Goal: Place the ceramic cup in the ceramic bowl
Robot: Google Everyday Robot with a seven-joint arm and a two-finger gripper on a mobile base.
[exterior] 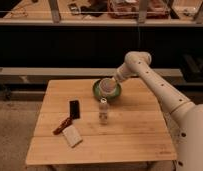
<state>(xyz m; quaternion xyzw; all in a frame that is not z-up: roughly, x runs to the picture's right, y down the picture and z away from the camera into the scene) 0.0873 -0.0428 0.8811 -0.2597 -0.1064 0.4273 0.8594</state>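
So the gripper [115,82] was clamped on the ceramic cup [109,87], holding it tipped over the ceramic bowl [99,92], right above the green inside (couldn't tell whether the cup was touching the bowl or just hanging over it). The bowl sat near the far edge of the wooden table [125,135]. Just in front of it stood a small pale bottle [103,110], upright. Off to the left lay a black phone [74,108], a red wrapper [61,126] and a pale sponge [72,135].
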